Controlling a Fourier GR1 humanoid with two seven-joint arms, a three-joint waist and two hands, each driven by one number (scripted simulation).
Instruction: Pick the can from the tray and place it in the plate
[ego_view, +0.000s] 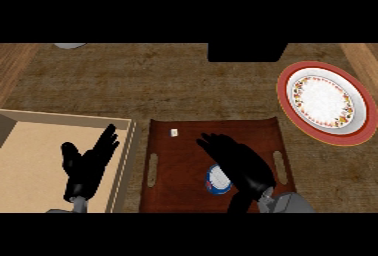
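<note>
Can (216, 181) lies on the tray (184, 165) near its front edge, partly under the right hand (240, 162), whose fingers are spread straight, holding nothing. Left hand (87, 162) rests open over a box (44, 150). Risk: closing off-centre could roll the can away; plate (325, 102) sits well apart, far right.

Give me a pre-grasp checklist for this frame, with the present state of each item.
1. Can on the tray: ok.
2. Right hand over the can, fingers straight, not closed round it: ok.
3. Can upright: cannot tell, the hand hides part of it.
4. Plate bare, right of the tray: ok.
5. Left hand open over the box, out of the way: ok.
6. Small white object on the tray, apart from the can: ok.
</note>
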